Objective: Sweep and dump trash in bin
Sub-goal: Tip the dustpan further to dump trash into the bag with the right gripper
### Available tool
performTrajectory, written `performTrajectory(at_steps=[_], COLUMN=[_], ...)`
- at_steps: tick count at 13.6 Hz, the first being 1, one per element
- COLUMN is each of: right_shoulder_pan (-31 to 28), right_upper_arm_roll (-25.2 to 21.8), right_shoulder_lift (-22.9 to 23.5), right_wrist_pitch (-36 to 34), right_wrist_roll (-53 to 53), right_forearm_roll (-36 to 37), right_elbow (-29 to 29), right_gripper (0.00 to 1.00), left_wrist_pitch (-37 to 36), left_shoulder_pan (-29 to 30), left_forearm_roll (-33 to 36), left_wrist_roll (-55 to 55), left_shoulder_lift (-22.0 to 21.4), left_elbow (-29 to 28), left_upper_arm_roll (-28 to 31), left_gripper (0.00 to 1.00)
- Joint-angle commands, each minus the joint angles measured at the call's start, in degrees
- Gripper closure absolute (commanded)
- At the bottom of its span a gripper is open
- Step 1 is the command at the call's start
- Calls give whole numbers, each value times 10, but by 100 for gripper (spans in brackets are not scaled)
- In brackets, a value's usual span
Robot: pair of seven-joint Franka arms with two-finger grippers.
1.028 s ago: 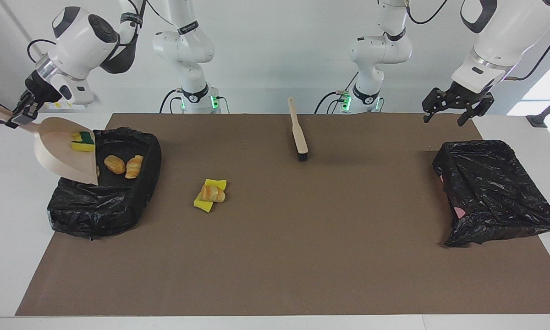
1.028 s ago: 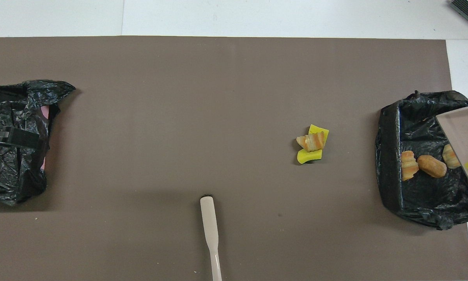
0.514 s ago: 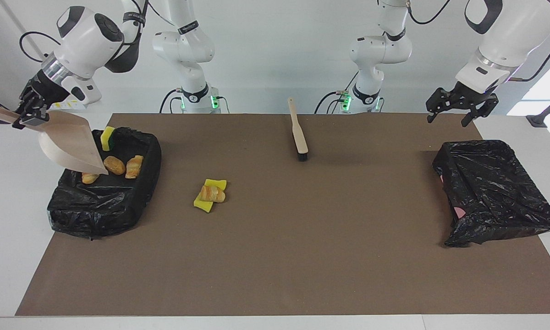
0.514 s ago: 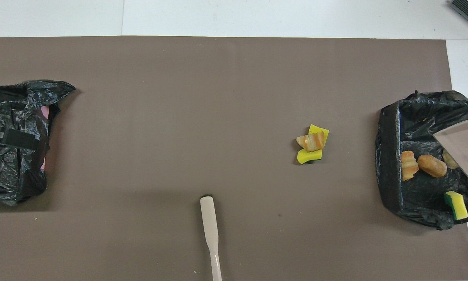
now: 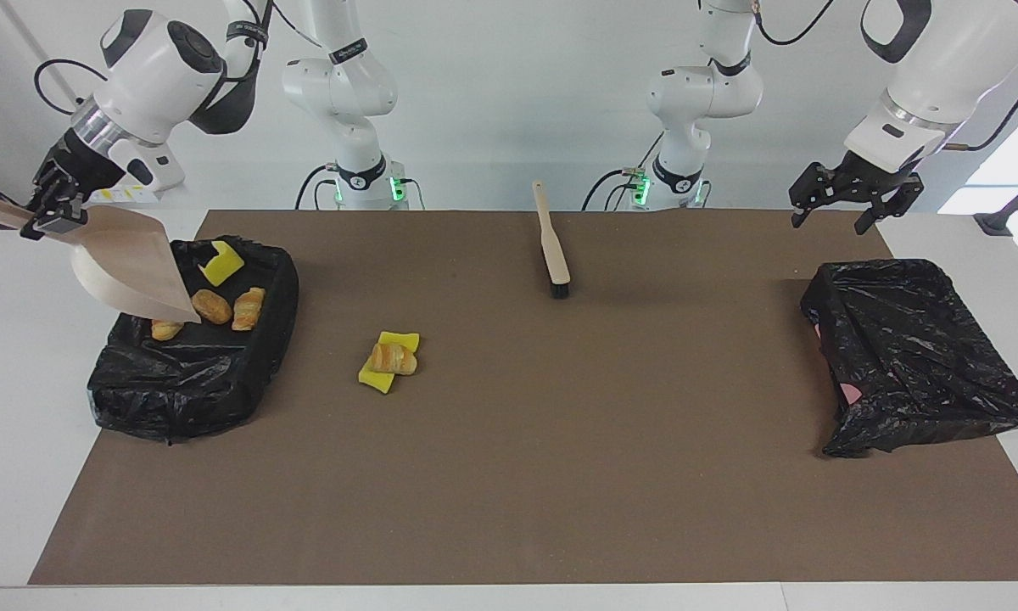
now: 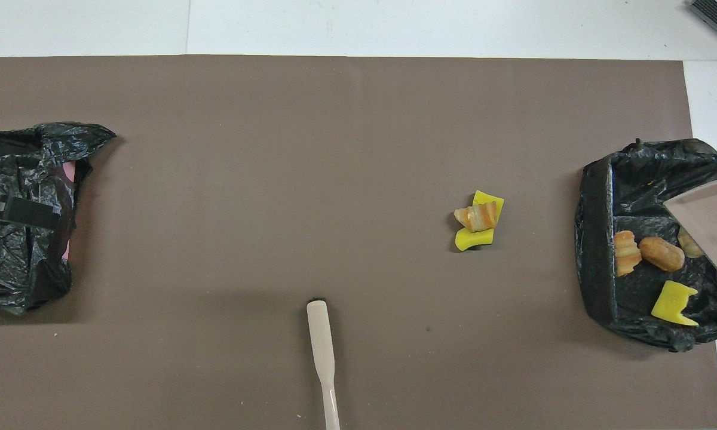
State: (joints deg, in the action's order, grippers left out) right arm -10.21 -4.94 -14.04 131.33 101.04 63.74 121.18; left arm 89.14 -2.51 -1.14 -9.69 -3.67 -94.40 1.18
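Observation:
My right gripper [image 5: 48, 214] is shut on the handle of the beige dustpan [image 5: 131, 265], which hangs tilted with its lip down over the black-lined bin [image 5: 188, 386] at the right arm's end. The pan [image 6: 714, 216] shows nothing on it. In the bin [image 6: 595, 257] lie three bread pieces [image 5: 213, 305] and a yellow sponge [image 5: 221, 263], also seen from overhead [image 6: 673, 295]. More trash, a bread piece on yellow sponge bits [image 5: 390, 358], sits on the mat beside the bin [image 6: 478, 218]. My left gripper [image 5: 826, 222] hangs open and holds nothing.
The beige brush [image 5: 552, 244] lies on the mat close to the robots, its handle [image 6: 322, 349] pointing toward them. A second black bag-lined bin [image 5: 916, 361] sits at the left arm's end, under the left gripper [image 6: 13, 210] in the overhead view.
The green-and-yellow sponge slid off the dustpan into the bin and settled yellow side up. The dustpan tilted steeper. The left gripper stayed in place.

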Motion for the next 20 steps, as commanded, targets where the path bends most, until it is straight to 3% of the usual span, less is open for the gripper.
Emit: performTrajectory(at_steps=[1, 7, 20], right_shoulder_pan=[-3, -3, -8], right_upper_arm_roll=[3, 2, 2], right_shoulder_lift=[9, 17, 21], right_wrist_pitch=[-1, -39, -59], right_wrist_roll=[23, 29, 32], right_forearm_roll=[-36, -115, -154], right_elbow=[-26, -57, -63], right_gripper=[100, 100, 100], left_wrist_pitch=[-5, -5, -5], left_shoulder_pan=[8, 8, 8], left_forearm_roll=[10, 10, 10], left_wrist_roll=[-7, -7, -7], left_shoulder_lift=[-2, -1, -1], left_elbow=[4, 4, 4], left_upper_arm_roll=[-6, -6, -6], left_gripper=[0, 0, 0])
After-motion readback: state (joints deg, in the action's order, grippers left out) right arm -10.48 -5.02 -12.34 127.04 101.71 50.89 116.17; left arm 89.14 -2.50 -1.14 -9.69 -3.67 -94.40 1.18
